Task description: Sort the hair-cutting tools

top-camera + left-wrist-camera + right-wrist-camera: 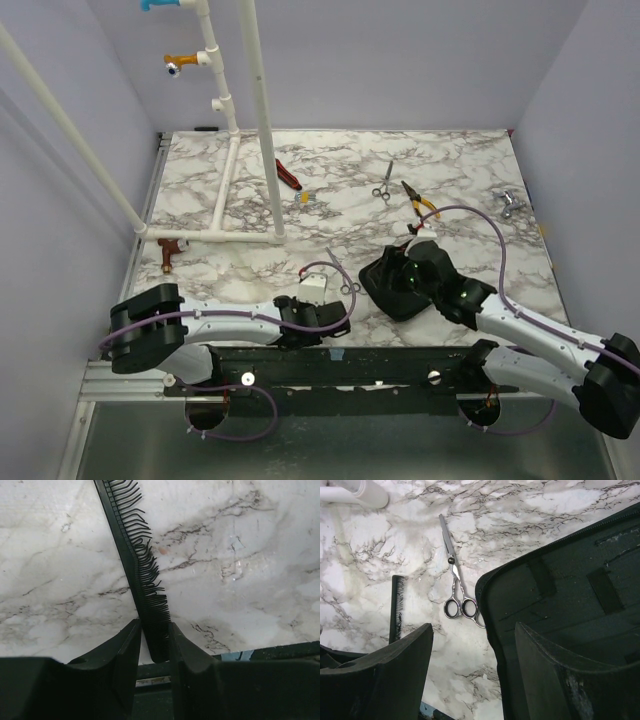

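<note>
The black comb lies flat on the marble, running away from my left gripper. Its near end sits between the two fingers, which press on both of its sides. In the top view the left gripper is low at the table's near edge. Silver scissors lie closed just right of the comb, their rings beside the open black pouch. My right gripper hangs open over the pouch's left edge, holding nothing. A second pair of scissors lies farther back.
Yellow-handled pliers lie right of the far scissors, and a red-and-black-handled tool lies at the back left. A white pipe frame stands on the left half of the table. A small silver object sits near the right edge.
</note>
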You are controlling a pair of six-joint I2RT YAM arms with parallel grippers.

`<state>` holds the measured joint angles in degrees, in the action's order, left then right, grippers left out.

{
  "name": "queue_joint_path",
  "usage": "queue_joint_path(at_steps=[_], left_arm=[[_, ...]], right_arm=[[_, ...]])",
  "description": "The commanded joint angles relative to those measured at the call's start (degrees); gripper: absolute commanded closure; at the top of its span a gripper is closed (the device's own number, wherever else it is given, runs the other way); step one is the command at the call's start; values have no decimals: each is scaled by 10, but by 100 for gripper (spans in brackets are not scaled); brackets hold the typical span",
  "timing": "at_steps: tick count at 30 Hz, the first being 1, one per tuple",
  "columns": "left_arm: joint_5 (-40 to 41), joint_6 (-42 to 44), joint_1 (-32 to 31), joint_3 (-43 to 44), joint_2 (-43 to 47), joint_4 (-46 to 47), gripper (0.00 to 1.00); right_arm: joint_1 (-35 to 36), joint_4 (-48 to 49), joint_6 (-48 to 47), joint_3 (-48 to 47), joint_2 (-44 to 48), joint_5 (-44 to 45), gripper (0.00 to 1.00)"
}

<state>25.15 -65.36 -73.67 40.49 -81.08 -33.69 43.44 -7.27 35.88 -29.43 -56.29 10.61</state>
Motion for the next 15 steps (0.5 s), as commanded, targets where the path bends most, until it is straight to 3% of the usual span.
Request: queue_joint_path(at_steps=[1, 12, 15], left_arm=[[-20, -40, -41, -15, -10, -27, 71], [-10, -96, -90, -29, 25, -65, 70], [-1, -104, -99, -21, 30, -81, 66]], right_arm=[[3, -22, -3, 11, 15, -13, 30], [3, -42, 0, 16, 37, -10, 30], [3, -47, 0, 12, 41, -8, 30]])
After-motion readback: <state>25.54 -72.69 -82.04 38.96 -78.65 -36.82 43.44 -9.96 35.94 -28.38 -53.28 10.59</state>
